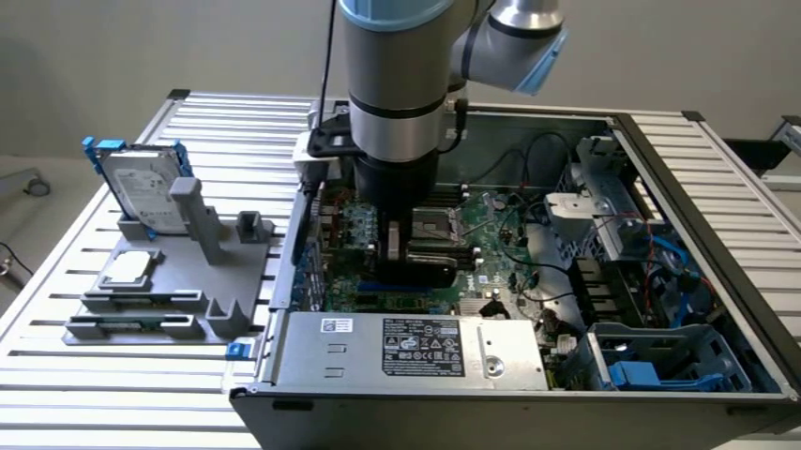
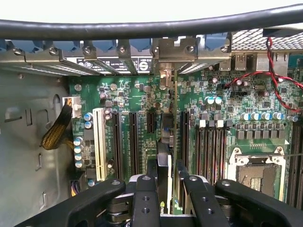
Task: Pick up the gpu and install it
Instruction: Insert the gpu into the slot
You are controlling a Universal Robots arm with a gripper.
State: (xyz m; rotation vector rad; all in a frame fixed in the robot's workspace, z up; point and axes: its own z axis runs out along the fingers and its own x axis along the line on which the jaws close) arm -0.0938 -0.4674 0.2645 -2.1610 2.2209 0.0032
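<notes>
- Gripper (image 1: 407, 248) (image 2: 166, 172): clenched on the gpu (image 1: 426, 272) (image 2: 164, 135). In the wrist view the fingers (image 2: 152, 170) press both faces of the card.
- Gpu: held on edge inside the computer case (image 1: 751, 309), above the motherboard (image 2: 132, 94) and among its long black slots. Its silver bracket meets the rear wall of the case. It appears to be down in a slot, but the lower edge is hidden.
- Exterior view, from the gripper: the power supply (image 1: 414, 345) lies at 6 o'clock and the grey rack (image 1: 188, 272) at 9 o'clock, outside the case on the table (image 1: 75, 375).
- Rack: a hard drive (image 1: 141, 187) stands upright at its 11 o'clock corner, and a processor chip (image 1: 129, 268) lies flat at its 9 o'clock side.
- Processor socket (image 2: 258, 172): open, well apart from the card.
</notes>
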